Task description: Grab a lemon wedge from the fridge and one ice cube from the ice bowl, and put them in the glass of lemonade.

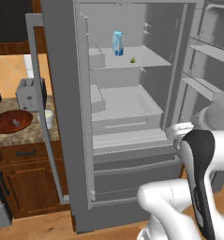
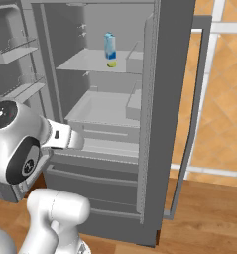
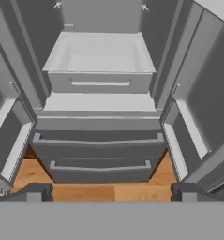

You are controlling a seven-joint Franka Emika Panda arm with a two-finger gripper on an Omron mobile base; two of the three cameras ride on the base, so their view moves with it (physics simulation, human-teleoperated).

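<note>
Pincer [image 3: 111, 191] jaws stand wide apart and hold nothing; its two dark tips frame the lower drawers of the fridge [image 3: 99, 140], which stands with both doors swung open. Lemon wedge [image 1: 132, 59] lies on the upper shelf inside the fridge, well above the pincer, just beside a light-blue carton [image 1: 117, 43]; in the right base view the wedge [image 2: 110, 64] sits directly in front of the carton [image 2: 109, 46]. Ahead of the pincer is a pale crisper drawer [image 3: 100, 70], apart from it. Far to the pincer's left, beyond the open left door, the table [image 1: 24, 136] carries the ice bowl [image 1: 10, 122] containing an ice cube [image 1: 16, 123], the glass of lemonade [image 1: 48, 117] and a grey toaster [image 1: 30, 93].
</note>
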